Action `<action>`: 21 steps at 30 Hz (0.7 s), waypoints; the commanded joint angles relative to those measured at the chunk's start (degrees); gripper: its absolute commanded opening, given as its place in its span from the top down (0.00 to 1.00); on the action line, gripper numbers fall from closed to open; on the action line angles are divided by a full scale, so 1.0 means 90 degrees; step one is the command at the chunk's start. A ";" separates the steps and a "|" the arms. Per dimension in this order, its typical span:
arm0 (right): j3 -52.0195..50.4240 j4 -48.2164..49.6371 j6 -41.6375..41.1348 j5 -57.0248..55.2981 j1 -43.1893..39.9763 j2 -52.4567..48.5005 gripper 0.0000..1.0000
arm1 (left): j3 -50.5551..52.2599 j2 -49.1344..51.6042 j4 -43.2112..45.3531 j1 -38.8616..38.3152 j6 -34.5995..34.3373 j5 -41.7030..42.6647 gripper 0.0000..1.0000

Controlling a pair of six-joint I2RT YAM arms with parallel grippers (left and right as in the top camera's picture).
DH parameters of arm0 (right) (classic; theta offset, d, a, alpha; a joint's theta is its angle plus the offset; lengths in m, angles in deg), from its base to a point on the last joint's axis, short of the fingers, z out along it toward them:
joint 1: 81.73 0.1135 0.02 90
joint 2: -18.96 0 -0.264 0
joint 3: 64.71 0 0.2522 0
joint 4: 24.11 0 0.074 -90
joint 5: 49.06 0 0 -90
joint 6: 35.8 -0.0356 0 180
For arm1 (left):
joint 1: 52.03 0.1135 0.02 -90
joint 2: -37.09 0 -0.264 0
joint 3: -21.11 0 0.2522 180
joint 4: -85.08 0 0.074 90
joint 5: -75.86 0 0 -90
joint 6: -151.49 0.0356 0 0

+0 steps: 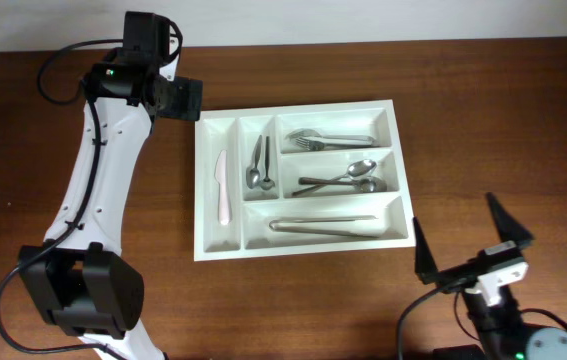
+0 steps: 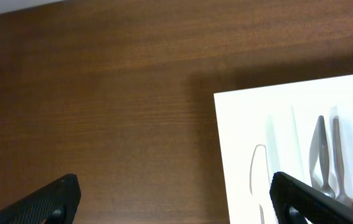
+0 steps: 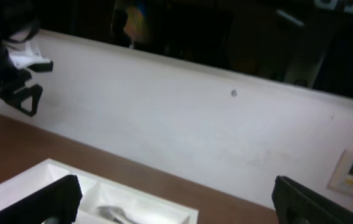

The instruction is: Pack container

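Observation:
The white cutlery tray (image 1: 206, 190) lies on the brown table, mid-frame. Its narrow left compartment holds a white knife (image 1: 221, 186). The narrow one beside it holds spoons (image 1: 259, 164). The wide compartments hold forks (image 1: 328, 139), spoons (image 1: 343, 179) and tongs (image 1: 321, 225). My left gripper (image 1: 185, 99) is open and empty, just off the tray's top-left corner. In the left wrist view the tray's corner (image 2: 238, 124) lies by the right finger. My right gripper (image 1: 471, 243) is open and empty, near the table's front right, beside the tray's lower-right corner. The right wrist view shows a tray corner (image 3: 70, 183).
A white wall (image 3: 182, 106) rises behind the table's far edge. Bare wood lies left of the tray (image 2: 101, 106) and to its right (image 1: 503, 130). My left arm (image 1: 98, 190) runs down the left side of the table.

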 commanded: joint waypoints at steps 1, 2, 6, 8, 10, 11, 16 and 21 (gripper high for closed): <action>-0.0867 0.0357 -0.0678 -0.0243 0.0034 0.0435 0.01 | -0.0124 -0.0204 -0.0017 -0.0002 -0.0085 -0.0027 0.01; -0.1003 0.0427 -0.0797 -0.0328 0.0034 0.0481 0.01 | -0.0124 -0.0204 -0.0017 -0.0002 -0.0085 -0.0027 0.01; -0.1712 0.1086 -0.1207 -0.0678 0.0034 0.0551 0.01 | -0.0124 -0.0204 -0.0017 -0.0002 -0.0085 -0.0024 0.01; -0.1943 0.1314 -0.1205 -0.0721 0.0034 0.0551 0.01 | -0.0124 -0.0204 -0.0017 -0.0002 -0.0085 -0.0024 0.01; -0.2152 0.1358 -0.1282 -0.0809 0.0036 0.0551 0.01 | -0.0124 -0.0204 -0.0017 -0.0002 -0.0085 -0.0027 0.01; -0.2212 0.1360 -0.1307 -0.0840 0.0034 0.0551 0.01 | -0.0124 -0.0204 -0.0017 -0.0002 -0.0087 -0.0024 0.01; -0.2433 0.1355 -0.1438 -0.1139 0.0036 0.0617 0.01 | -0.0124 -0.0204 -0.0017 -0.0002 -0.0085 -0.0024 0.01; -0.2574 0.1370 -0.1438 -0.1134 0.0041 0.0704 0.01 | -0.0124 -0.0204 -0.0017 -0.0002 -0.0087 -0.0027 0.01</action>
